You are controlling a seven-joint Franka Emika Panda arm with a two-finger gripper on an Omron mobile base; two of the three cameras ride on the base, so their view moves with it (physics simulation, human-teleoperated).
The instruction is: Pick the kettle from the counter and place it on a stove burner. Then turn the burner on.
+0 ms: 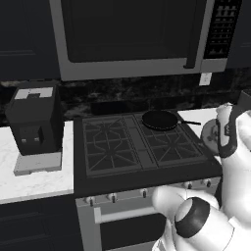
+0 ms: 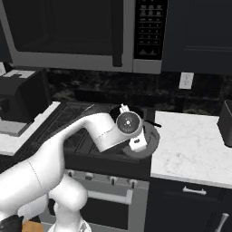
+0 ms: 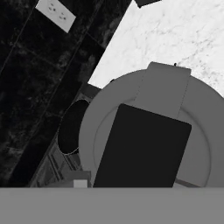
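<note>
No brand, label or writing can be read anywhere; the microwave [image 2: 68, 31] keypad is too small to make out, and the wall outlet [image 3: 55, 14] is blank. The claw [image 2: 136, 138] hangs pressed together on the top handle of the kettle [image 2: 154, 136], directly beneath the hand in the hand view, its grey body filling the space under the claw. The kettle hangs in the air above the seam where the stove [image 1: 122, 147] meets the counter [image 2: 195, 145], its far side over the marble. Just behind the claw lies the frying pan [image 1: 159, 119] on the rear burner, close to the kettle. The stove burner [image 1: 105, 144] grates to the claw's left stand bare, and beyond them a dark appliance [image 1: 34, 125] occupies the other counter stretch.
</note>
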